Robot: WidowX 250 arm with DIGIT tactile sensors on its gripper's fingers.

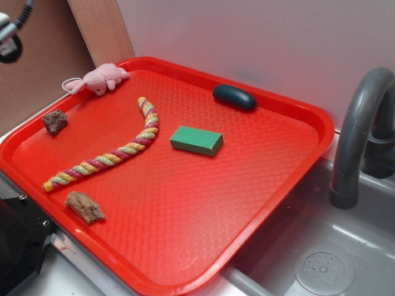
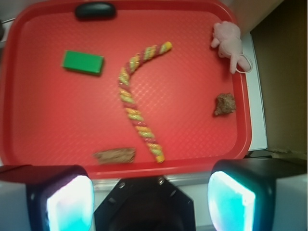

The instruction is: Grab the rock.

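Rock: the small, chunky dark reddish-brown rock [image 1: 55, 121] with a rough, jagged surface is seen lying on the red plastic tray [image 1: 185, 246], close to the rim at the tray's left in the exterior view; in the wrist view it [image 2: 224, 104] is found near the tray's right rim.

Gripper: the two-fingered gripper [image 2: 150, 199] is shown only in the wrist view, its pale, glowing finger pads [image 2: 70, 204] set wide apart with nothing between them.

Rock relative to gripper: in the wrist view the rock is seen well apart from the fingers — above the right-hand pad and not touched by it; the gripper is held off the tray's near edge.

Toy: a pink plush toy animal [image 1: 102, 78] is draped over the tray rim, near the rock.

Rope: a twisted rope of yellow, pink and green strands [image 1: 114, 154] is laid in a curve across the tray, between the rock and the green rectangular block [image 1: 197, 140].

Bark-like piece: a longer, flatter light-brown piece [image 1: 85, 207] is placed near the rope's lower end, by the tray's front rim.

Oval: a smooth dark teal oval [image 1: 234, 97] is set at the far rim.

Surroundings: a grey curved faucet [image 1: 361, 132] and a grey sink [image 1: 321, 259] are seen beside the tray — to its right in the exterior view.
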